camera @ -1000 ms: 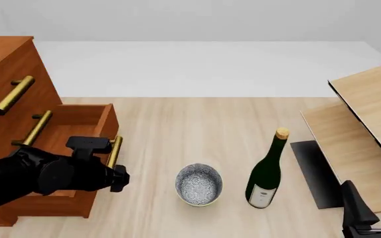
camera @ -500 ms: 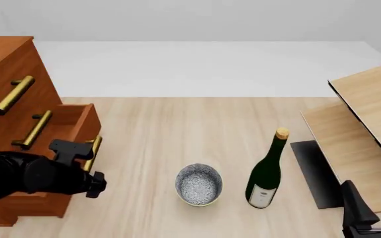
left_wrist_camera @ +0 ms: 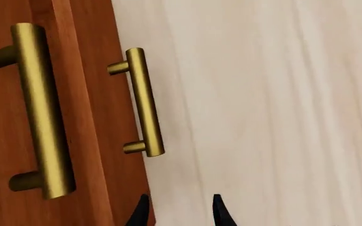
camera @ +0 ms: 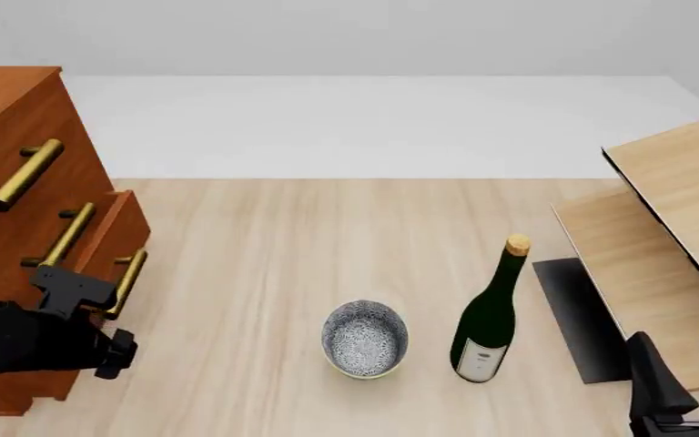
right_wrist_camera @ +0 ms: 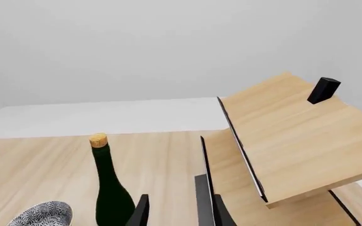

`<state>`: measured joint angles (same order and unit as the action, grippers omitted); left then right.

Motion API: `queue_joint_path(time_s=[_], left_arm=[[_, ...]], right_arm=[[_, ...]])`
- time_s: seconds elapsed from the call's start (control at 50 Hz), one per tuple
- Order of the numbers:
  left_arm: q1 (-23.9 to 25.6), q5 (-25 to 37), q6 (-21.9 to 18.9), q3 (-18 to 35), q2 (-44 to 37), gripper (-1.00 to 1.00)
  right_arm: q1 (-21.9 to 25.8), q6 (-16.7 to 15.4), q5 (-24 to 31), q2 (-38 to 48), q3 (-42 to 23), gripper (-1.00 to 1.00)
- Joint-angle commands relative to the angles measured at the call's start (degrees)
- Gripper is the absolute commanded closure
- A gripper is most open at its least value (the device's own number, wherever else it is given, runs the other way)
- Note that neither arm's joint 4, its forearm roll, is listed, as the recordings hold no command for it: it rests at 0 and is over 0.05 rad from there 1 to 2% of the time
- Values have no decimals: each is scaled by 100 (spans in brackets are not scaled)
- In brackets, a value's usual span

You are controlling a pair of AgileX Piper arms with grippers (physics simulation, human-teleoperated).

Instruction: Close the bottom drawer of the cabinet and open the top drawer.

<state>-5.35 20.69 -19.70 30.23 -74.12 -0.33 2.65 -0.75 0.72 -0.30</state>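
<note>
Three drawers stack up the front of the cabinet [camera: 4,137] at the left edge of the bench [camera: 325,228], each with a brass bar handle. The bottom drawer [camera: 106,237] juts out only slightly past the middle drawer [camera: 46,228] above it, so it is almost but not fully shut; its handle [camera: 127,282] sits just beside the left arm's black body. The top drawer [camera: 10,146] lies flush with the cabinet front, its handle [camera: 15,173] untouched.

The left gripper [left_wrist_camera: 177,212] shows in its wrist view as two dark fingertips with a narrow gap between them and nothing held, so the jaws stand a little apart. One tip lies against the edge of the drawer's wooden front; the other is over bare bench. From the front, the arm hides the tips.

The right gripper [camera: 690,382] rests low at the bench's near right corner, well apart from the cabinet. Its jaws are parted and empty, pointing toward the pale wood boards [right_wrist_camera: 294,136] on the right.

Between the arms, a patterned bowl [camera: 366,340] stands near a dark green wine bottle [camera: 490,319] with a cork, upright, the two close but not touching.
</note>
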Motion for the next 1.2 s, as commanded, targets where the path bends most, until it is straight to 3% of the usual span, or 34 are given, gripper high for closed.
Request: queue_joint_path(time_s=[0.02,0.28,0.64,1.02,1.14,1.2], left_arm=[[-522,-248,-609,-297,170,-100],[-1079,-492,-1175,-628,476,-100],[-1283,-628,-1449,-823,649,-100],[-638,-391,-865,-458,365,-100],[154,-88,8,55,33,-100],[319,-29,149,152,-40,-100]], right_arm=[[-1,23,10,-13,1,-100],[10,34,-33,32,-2,-100],[14,23,-76,75,0,-100],[14,24,-58,59,-3,-100],[8,24,-55,56,-6,-100],[3,28,-51,52,-7,-100]])
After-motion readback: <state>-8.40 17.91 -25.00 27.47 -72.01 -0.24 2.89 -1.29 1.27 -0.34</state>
